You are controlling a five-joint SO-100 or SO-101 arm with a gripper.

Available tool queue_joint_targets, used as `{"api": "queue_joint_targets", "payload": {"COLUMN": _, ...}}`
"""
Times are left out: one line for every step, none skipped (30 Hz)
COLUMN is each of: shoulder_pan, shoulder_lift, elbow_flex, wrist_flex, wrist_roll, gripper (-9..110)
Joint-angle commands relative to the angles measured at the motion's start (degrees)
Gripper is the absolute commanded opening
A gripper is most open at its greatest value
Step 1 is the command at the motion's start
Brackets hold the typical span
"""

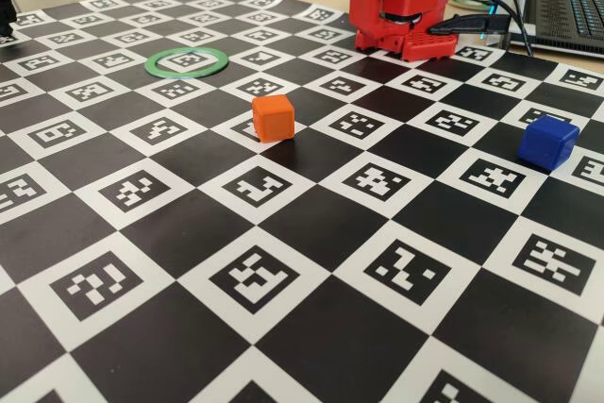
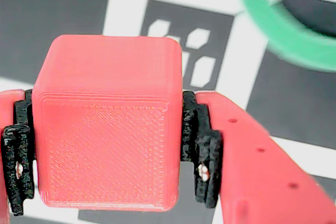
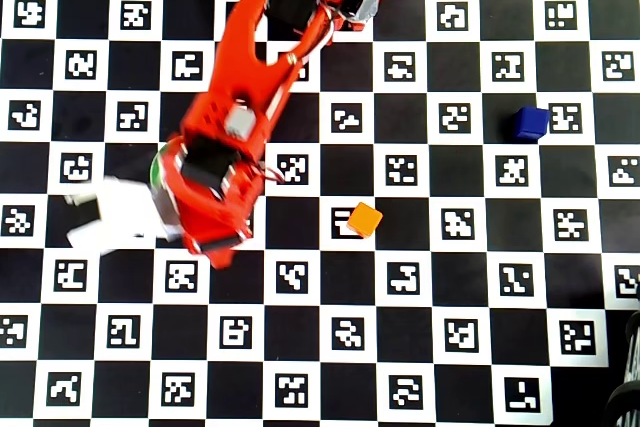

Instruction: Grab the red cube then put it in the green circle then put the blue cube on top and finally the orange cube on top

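You've got the red cube (image 2: pixel 107 124) pinched between the jaws right now; in the wrist view both black pads (image 2: pixel 200 148) sit flat against its sides and it looks square in the grip, not cocked. The gripper (image 2: pixel 107 145) hangs above the board (image 1: pixel 311 233) with the green ring (image 2: pixel 278 30) off to the upper right of that view, so you're close but not centred yet, I'd say.

For this step, slide over until the ring's white square sits straight under the cube, then come down slowly and only let go once the cube is on the board. Drop it from height and it'll probably bounce or roll out. Try to leave it sitting flat, since two more cubes need to stack on it.

In the overhead view the arm (image 3: pixel 235 117) covers most of the ring and only a sliver of green (image 3: pixel 155 165) peeks out at its left edge, so don't rely on that camera for centring. The fixed view shows the ring (image 1: pixel 187 61) clearly, with nothing inside it.

The orange cube (image 1: pixel 274 117) sits mid-board and the blue cube (image 1: pixel 547 142) is well off to the right in the fixed view, both clear of the ring and untouched.
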Motion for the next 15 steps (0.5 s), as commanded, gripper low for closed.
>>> {"api": "queue_joint_targets", "payload": {"shoulder_pan": 6.4, "shoulder_lift": 10.3, "elbow_flex": 0.4, "wrist_flex": 0.4, "wrist_roll": 0.3, "gripper": 2}}
{"api": "queue_joint_targets", "payload": {"shoulder_pan": 7.6, "shoulder_lift": 11.3, "elbow_flex": 2.4, "wrist_flex": -0.2, "wrist_roll": 0.0, "gripper": 2}}
{"api": "queue_joint_targets", "payload": {"shoulder_pan": 8.6, "shoulder_lift": 12.6, "elbow_flex": 4.7, "wrist_flex": -1.1, "wrist_roll": -0.4, "gripper": 2}}
{"api": "queue_joint_targets", "payload": {"shoulder_pan": 9.5, "shoulder_lift": 13.9, "elbow_flex": 7.6, "wrist_flex": -2.5, "wrist_roll": -0.6, "gripper": 2}}
{"api": "queue_joint_targets", "payload": {"shoulder_pan": 10.1, "shoulder_lift": 15.4, "elbow_flex": 10.7, "wrist_flex": -4.1, "wrist_roll": -1.0, "gripper": 2}}
{"api": "queue_joint_targets", "payload": {"shoulder_pan": 10.5, "shoulder_lift": 16.9, "elbow_flex": 14.2, "wrist_flex": -6.1, "wrist_roll": -1.3, "gripper": 2}}
{"api": "queue_joint_targets", "payload": {"shoulder_pan": 10.9, "shoulder_lift": 18.2, "elbow_flex": 17.4, "wrist_flex": -7.9, "wrist_roll": -1.6, "gripper": 2}}
{"api": "queue_joint_targets", "payload": {"shoulder_pan": 11.0, "shoulder_lift": 19.1, "elbow_flex": 20.4, "wrist_flex": -9.4, "wrist_roll": -1.8, "gripper": 2}}
{"api": "queue_joint_targets", "payload": {"shoulder_pan": 11.0, "shoulder_lift": 20.0, "elbow_flex": 23.4, "wrist_flex": -10.9, "wrist_roll": -2.1, "gripper": 2}}
{"api": "queue_joint_targets", "payload": {"shoulder_pan": 10.9, "shoulder_lift": 20.6, "elbow_flex": 26.1, "wrist_flex": -12.3, "wrist_roll": -2.2, "gripper": 2}}
{"api": "queue_joint_targets", "payload": {"shoulder_pan": 10.7, "shoulder_lift": 21.1, "elbow_flex": 28.6, "wrist_flex": -13.8, "wrist_roll": -2.2, "gripper": 2}}
{"api": "queue_joint_targets", "payload": {"shoulder_pan": 10.5, "shoulder_lift": 21.3, "elbow_flex": 30.6, "wrist_flex": -14.9, "wrist_roll": -2.1, "gripper": 2}}
{"api": "queue_joint_targets", "payload": {"shoulder_pan": 10.3, "shoulder_lift": 21.4, "elbow_flex": 32.3, "wrist_flex": -16.1, "wrist_roll": -1.8, "gripper": 2}}
{"api": "queue_joint_targets", "payload": {"shoulder_pan": 10.1, "shoulder_lift": 21.4, "elbow_flex": 33.9, "wrist_flex": -17.1, "wrist_roll": -1.7, "gripper": 2}}
{"api": "queue_joint_targets", "payload": {"shoulder_pan": 9.9, "shoulder_lift": 21.4, "elbow_flex": 35.4, "wrist_flex": -18.1, "wrist_roll": -1.5, "gripper": 2}}
